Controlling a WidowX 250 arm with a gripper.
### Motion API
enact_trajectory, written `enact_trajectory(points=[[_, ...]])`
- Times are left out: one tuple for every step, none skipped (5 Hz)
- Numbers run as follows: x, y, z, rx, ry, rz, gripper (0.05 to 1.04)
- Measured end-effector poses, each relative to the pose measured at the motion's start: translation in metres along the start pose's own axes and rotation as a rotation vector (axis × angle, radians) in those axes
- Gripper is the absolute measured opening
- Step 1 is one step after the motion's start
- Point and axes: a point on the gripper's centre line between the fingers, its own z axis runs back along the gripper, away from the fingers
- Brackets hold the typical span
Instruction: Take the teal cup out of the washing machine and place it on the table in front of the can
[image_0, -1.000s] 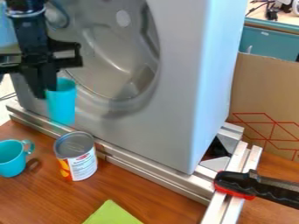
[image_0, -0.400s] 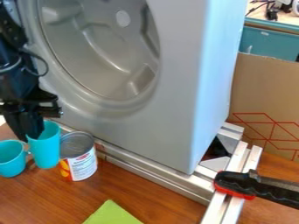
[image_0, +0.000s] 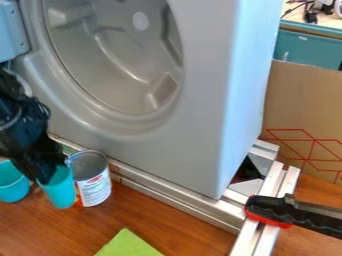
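At the left of the camera view the black gripper (image_0: 44, 172) points down, shut on the rim of a tall turquoise cup (image_0: 60, 190). The cup is low over or on the wood table, leaning slightly; whether its base touches the table I cannot tell. Close on its right stands an open metal can (image_0: 93, 184) with a white, red and yellow label. A turquoise mug (image_0: 12, 184) is on its left, partly behind the gripper.
A large grey machine front (image_0: 194, 135) with a round recess rises behind, along a metal rail (image_0: 174, 201). A green sheet (image_0: 128, 245) lies at the front. A black and red clamp (image_0: 274, 211) grips the rails at the right, near a cardboard panel (image_0: 304, 110).
The gripper has come down from the upper left with the turquoise cup, bringing it between the mug and the can. Lately it moved a little lower and nearer the front, and its tilt changed.
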Motion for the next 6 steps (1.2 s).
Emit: enact_trajectory(points=[[-0.007,0.004,-0.017,0.002,0.064,0.015,0.093],[-0.011,0.004,-0.026,0.074,0.146,0.002,0.093],[-0.016,0.008,-0.031,0.115,0.170,-0.052,0.093],[-0.018,0.007,-0.035,0.095,0.164,-0.112,0.093],[-0.021,0.010,-0.038,0.046,0.173,-0.110,0.093],[-0.020,0.011,-0.038,0.036,0.184,-0.117,0.115]])
